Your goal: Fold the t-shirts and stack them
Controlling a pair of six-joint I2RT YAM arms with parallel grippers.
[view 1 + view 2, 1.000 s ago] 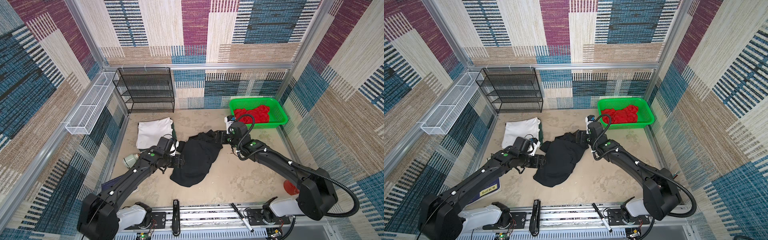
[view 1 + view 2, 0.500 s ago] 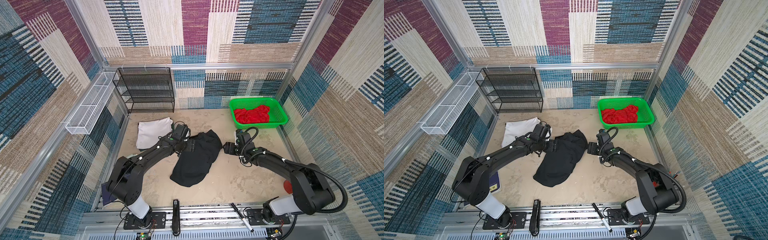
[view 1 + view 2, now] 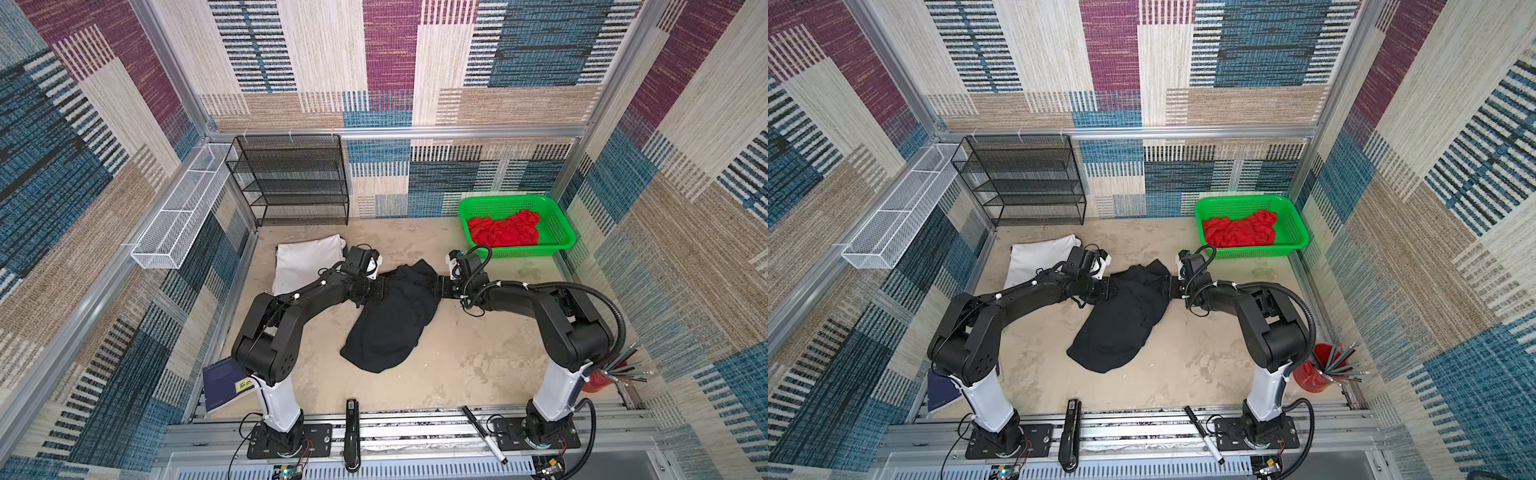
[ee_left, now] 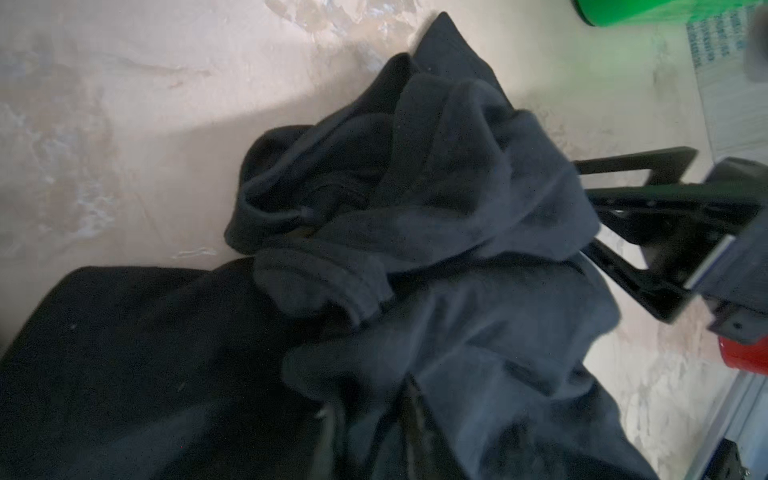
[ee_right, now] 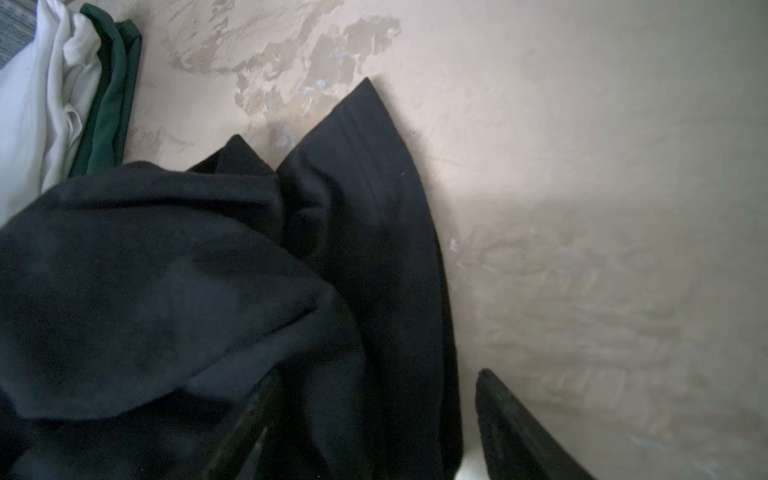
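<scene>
At the middle of the worktop the black t-shirt lies in a crumpled heap, long axis running from 1 o'clock down to 7. I have both arms low at its far end so it can be taken by two points and spread before folding. The left hand is at the heap's 11 o'clock edge, buried in folds in its wrist view. I cannot tell whether it is clenched on cloth. The right hand is at 1 o'clock and released. One finger is on bare worktop, the other over the cloth, so the jaws straddle the edge, I judge for a pinch.

At 10 o'clock the folded white t-shirt sits on the dark green t-shirt, the stack begun. At 2 o'clock the red t-shirt waits bunched in the green basket.
</scene>
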